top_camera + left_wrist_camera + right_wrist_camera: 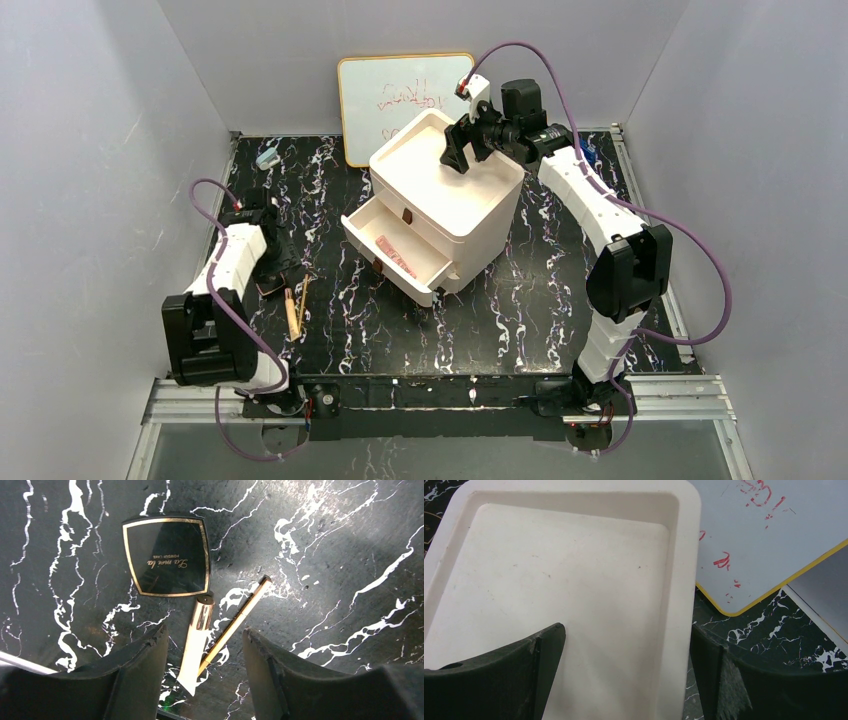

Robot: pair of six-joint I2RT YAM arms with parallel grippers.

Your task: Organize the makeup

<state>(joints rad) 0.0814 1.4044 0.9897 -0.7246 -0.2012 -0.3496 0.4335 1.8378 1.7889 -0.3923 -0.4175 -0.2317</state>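
Observation:
In the left wrist view a dark square compact (167, 555) with a gold rim lies on the black marble table. Just below it lie a pale tube with a rose-gold cap (196, 642) and a thin gold stick (237, 622), side by side. My left gripper (205, 630) is open and empty above these two. The top view shows the tube and the stick (294, 308) beside my left gripper (283, 262). A pink flat palette (394, 254) lies in the open lower drawer. My right gripper (460, 155) is open and empty over the organizer's top tray (574, 580). The puff is not in view.
The white drawer organizer (470, 215) stands mid-table, its lower drawer (432, 285) pulled out toward the front left. A whiteboard (395, 85) with a yellow edge leans at the back. A small pale-blue object (267, 157) lies at the back left. Grey walls enclose the table.

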